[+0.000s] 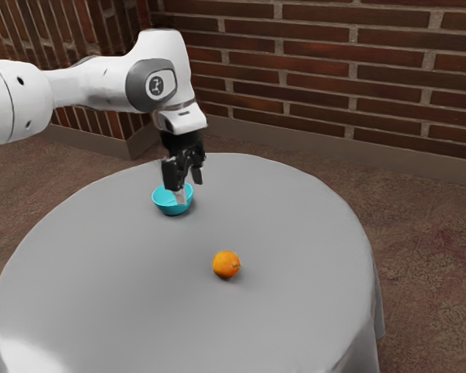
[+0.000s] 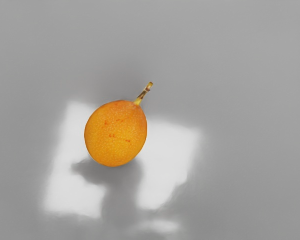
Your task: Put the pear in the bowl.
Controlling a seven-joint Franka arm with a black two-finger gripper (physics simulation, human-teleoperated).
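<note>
The gripper (image 1: 189,189) is at the end of the arm, above the table, with its two fingers apart and nothing between them. In the exterior view one finger overlaps the turquoise bowl (image 1: 172,208), hiding part of its inside. The orange-yellow pear (image 1: 226,265) rests on the table, apart from the bowl and toward the viewer from it. Seen from the hand, the pear (image 2: 116,134) lies on the grey surface with its short stem pointing away from its round body.
A round table with a grey cloth (image 1: 295,256) carries the bowl and the pear. Behind it stands a brick wall (image 1: 318,78) above a brown patterned floor (image 1: 427,256). Bright light patches and a shadow surround the pear in the wrist view.
</note>
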